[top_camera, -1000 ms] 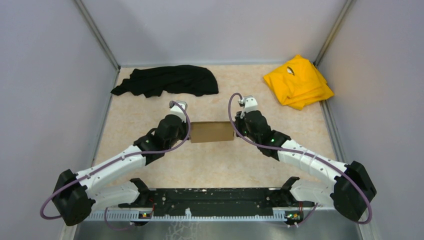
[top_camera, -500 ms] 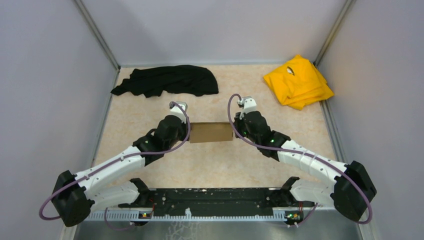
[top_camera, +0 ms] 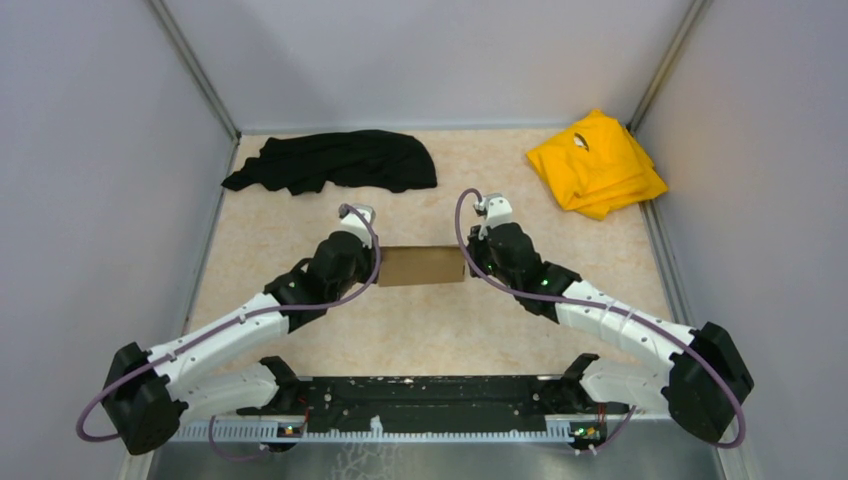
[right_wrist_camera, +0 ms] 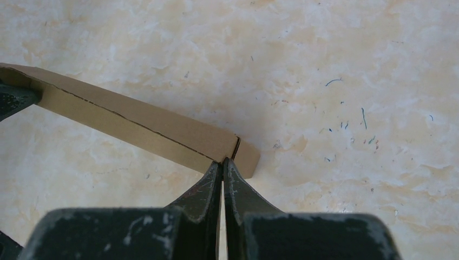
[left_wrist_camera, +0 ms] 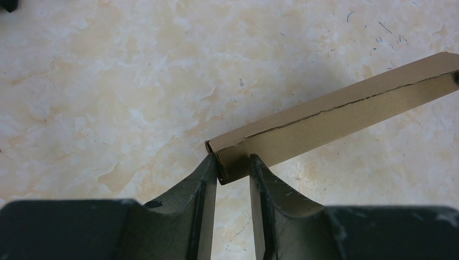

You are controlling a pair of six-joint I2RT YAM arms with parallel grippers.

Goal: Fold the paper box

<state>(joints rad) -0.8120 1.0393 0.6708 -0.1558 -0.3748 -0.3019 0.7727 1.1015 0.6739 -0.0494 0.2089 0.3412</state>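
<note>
Mid-frame | paper box not yet folded shut; more folding remained | left tool spread astride corner | right tool pressed together

This is a robotics lab's test cell. A marble-patterned tabletop is boxed in by plain grey panel walls with metal corner strips, and a white-and-black left arm and right arm, looped with purple cables, are bolted to a black base rail at 6 o'clock. What lies on the top reads as practice props: a crumpled black cloth at 11 o'clock, a folded yellow cloth at 1 o'clock and a brown paper box at the centre.
</note>
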